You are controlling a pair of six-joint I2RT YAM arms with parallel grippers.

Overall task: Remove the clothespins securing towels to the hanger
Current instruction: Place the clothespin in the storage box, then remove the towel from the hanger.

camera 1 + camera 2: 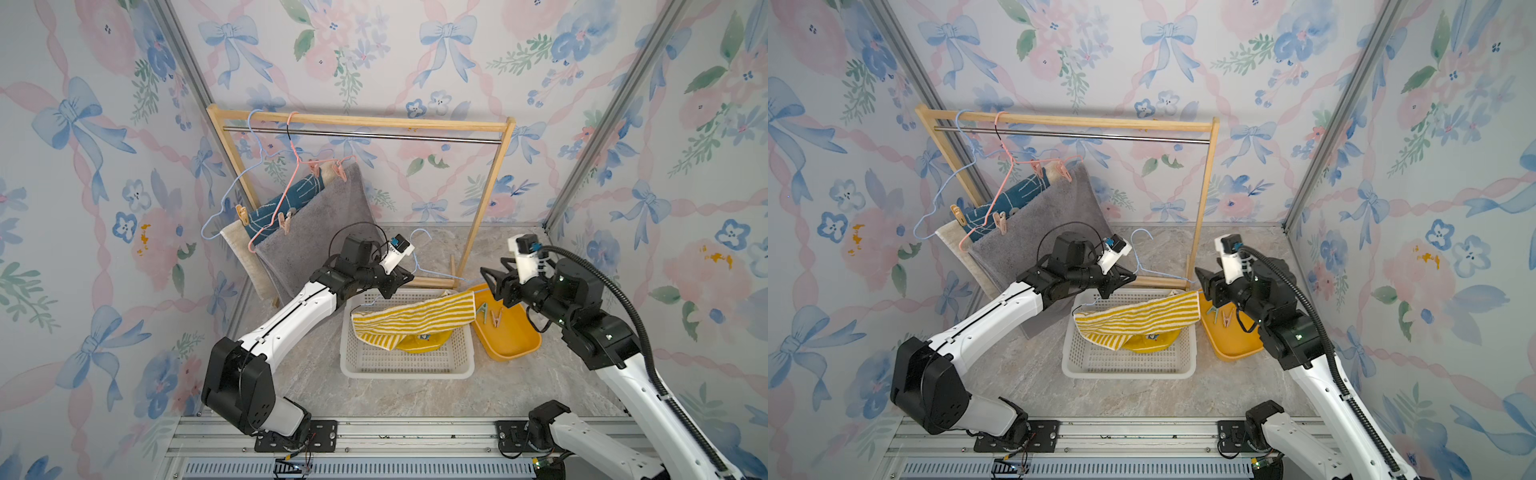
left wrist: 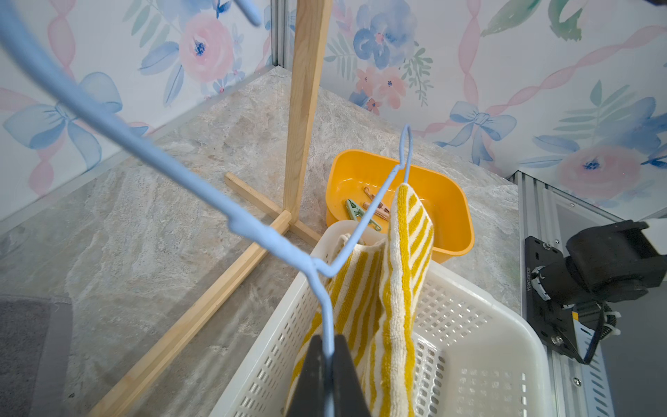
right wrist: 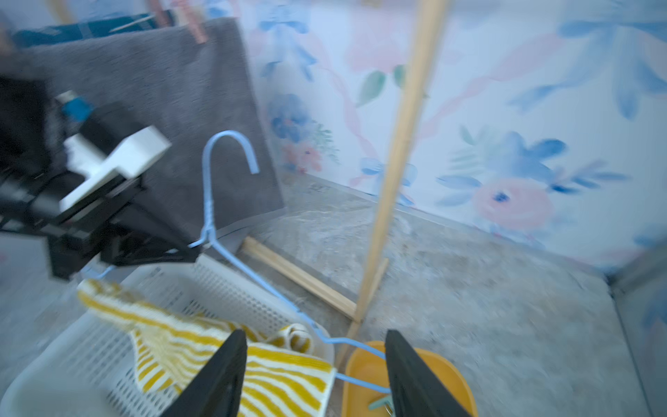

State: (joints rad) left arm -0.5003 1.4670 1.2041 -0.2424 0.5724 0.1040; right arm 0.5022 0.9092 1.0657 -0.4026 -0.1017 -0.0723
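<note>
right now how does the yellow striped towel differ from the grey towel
The yellow striped towel sags over a blue hanger that the left gripper holds over the white basket; the grey towel hangs spread out at the wooden rack. The grey towel has pink clothespins on its top edge; none shows on the yellow striped towel. One is yellow and white, the other plain grey. Both look like terry cloth.

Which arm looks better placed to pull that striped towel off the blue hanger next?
Probably the right. The right gripper stands open beside the striped towel's end, while the left gripper is shut on the blue hanger, holding it over the white basket.
</note>
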